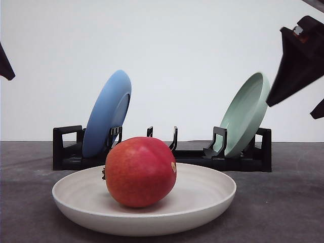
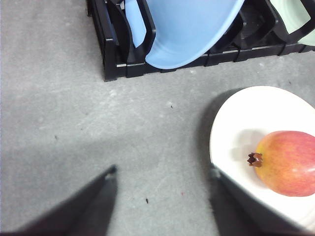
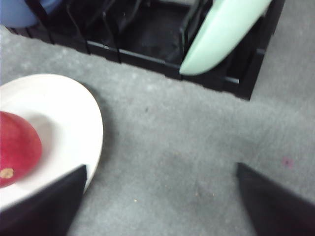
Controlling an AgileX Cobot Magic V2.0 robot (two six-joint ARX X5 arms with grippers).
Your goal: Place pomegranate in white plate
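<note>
Two grippers hang above the grey table (image 2: 74, 123), both spread wide with nothing between their fingers. The left gripper (image 2: 162, 172) shows bare table surface between its dark fingertips; just beside one of its fingers (image 2: 231, 206) lies the rim of the white plate (image 2: 231, 123), and that finger overlaps the plate's edge in the left wrist view. The pomegranate (image 2: 290, 162) rests inside the plate, a little past that finger, with its dark crown nub turned toward the gripper's gap. The right gripper (image 3: 160, 172) also frames bare table between its released fingers; the plate and the fruit sit off to one side of it, near the finger (image 3: 44, 206) that overlaps the plate's rim in the right wrist view. In the front view the red fruit sits around the middle of the plate, both arms raised well clear of it. Farther off from both grippers stands a black dish rack (image 1: 238, 159), holding a blue plate (image 1: 106, 114) and a pale green plate (image 1: 245, 114), each leaning on edge in its own slot.
</note>
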